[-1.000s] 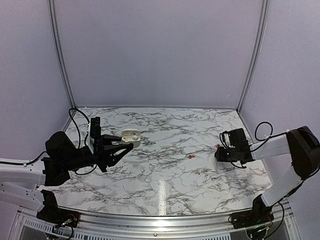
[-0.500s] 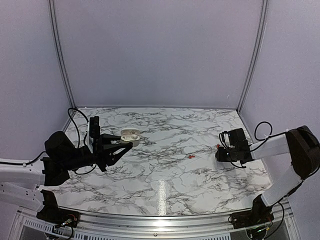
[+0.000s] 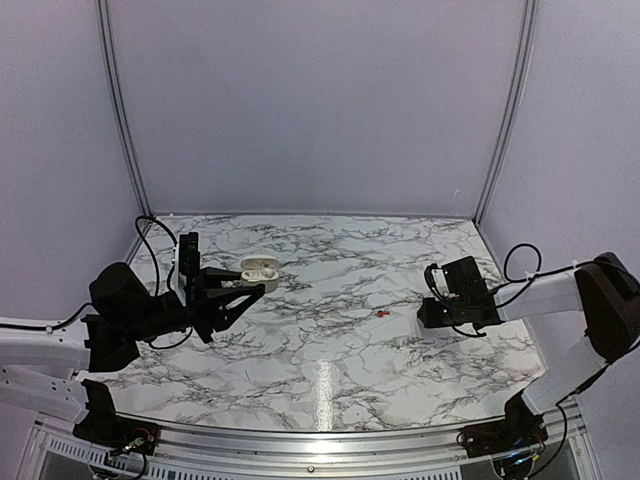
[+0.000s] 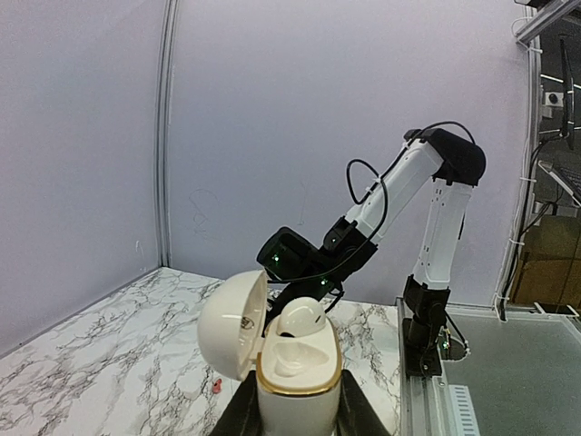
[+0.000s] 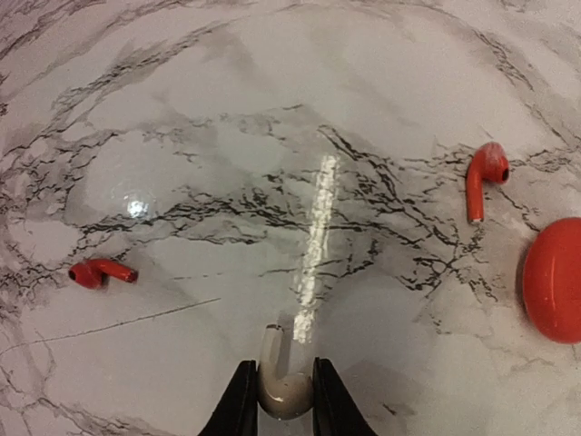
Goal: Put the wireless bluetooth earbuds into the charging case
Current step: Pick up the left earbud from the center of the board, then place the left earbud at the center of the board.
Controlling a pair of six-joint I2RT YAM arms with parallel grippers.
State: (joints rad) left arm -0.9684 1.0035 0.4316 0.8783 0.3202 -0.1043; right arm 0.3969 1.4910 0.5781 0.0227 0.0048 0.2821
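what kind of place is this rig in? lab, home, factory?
Most likely a lab test booth: plain lavender panel walls with metal corner posts, a marble-patterned tabletop, and a left arm and right arm bolted at its near edge.

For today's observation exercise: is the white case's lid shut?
No, the lid of the case stands open, showing a white bud inside.

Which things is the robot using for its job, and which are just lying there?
For the job:
- white charging case, held in the left gripper
- pale earbud, held in the right gripper

Just lying about:
- loose red earbuds
- red round case
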